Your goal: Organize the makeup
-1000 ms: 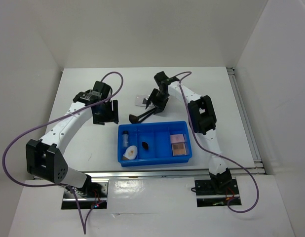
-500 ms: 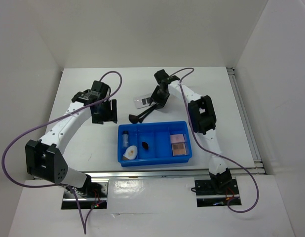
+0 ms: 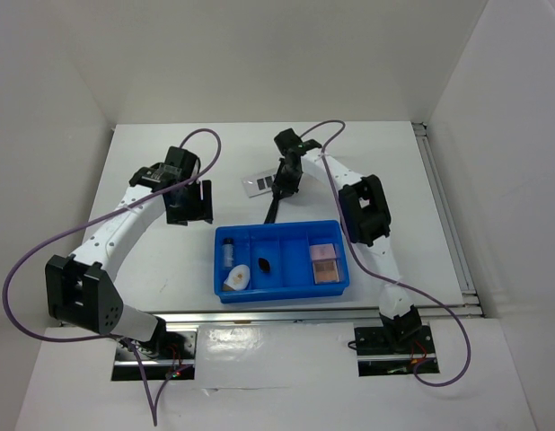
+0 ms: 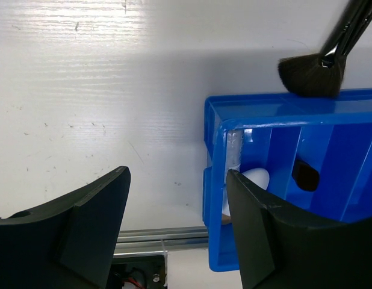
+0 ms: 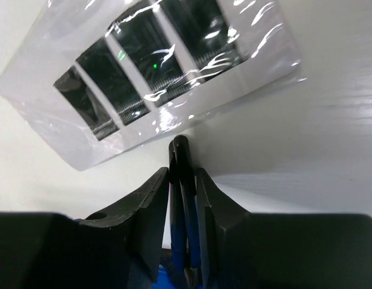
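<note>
The right arm stretches far over the bench [image 3: 170, 269], its pincer [image 3: 279, 187] pinching the handles of the black brushes [image 3: 270, 212], whose bristles hang at the blue tray's [image 3: 277, 294] 12 o'clock rim, just beside the clear palette [image 3: 258, 182]. The left arm bends inward, its pincer [image 3: 189, 205] spread and holding nothing, at the tray's 10 o'clock

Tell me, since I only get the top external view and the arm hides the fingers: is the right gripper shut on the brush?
Observer: Yes, the right wrist view shows the right gripper shut on the handle of the black brush.
Operator: Where's its other end?
Observer: In the left wrist view the bristle head is at the blue tray's outer rim, not in a compartment.
Operator: And the other arm?
Observer: The left gripper is open, holding nothing.
</note>
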`<state>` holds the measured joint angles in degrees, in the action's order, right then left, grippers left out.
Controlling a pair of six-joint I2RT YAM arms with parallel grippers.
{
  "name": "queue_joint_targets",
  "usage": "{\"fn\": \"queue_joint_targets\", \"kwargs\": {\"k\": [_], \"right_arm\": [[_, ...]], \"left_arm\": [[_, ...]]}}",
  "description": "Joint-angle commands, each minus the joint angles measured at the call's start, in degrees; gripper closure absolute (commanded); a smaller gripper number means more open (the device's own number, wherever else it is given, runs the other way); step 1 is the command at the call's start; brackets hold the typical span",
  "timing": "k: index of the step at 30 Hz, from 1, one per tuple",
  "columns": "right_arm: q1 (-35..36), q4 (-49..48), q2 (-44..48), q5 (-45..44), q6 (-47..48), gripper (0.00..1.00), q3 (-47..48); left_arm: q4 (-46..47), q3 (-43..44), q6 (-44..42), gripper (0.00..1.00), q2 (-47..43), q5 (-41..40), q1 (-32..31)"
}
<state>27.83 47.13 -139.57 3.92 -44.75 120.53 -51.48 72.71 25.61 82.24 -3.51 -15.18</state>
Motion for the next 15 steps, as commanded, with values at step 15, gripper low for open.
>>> {"fn": "queue_joint_targets", "kwargs": {"k": [15], "right_arm": [[1.43,-1.26,4.74,-3.13,1.16,0.81,-1.97]], "left_arm": [[0.6,-0.64,-0.73,0.23,-2.43,-0.1,0.33]]}}
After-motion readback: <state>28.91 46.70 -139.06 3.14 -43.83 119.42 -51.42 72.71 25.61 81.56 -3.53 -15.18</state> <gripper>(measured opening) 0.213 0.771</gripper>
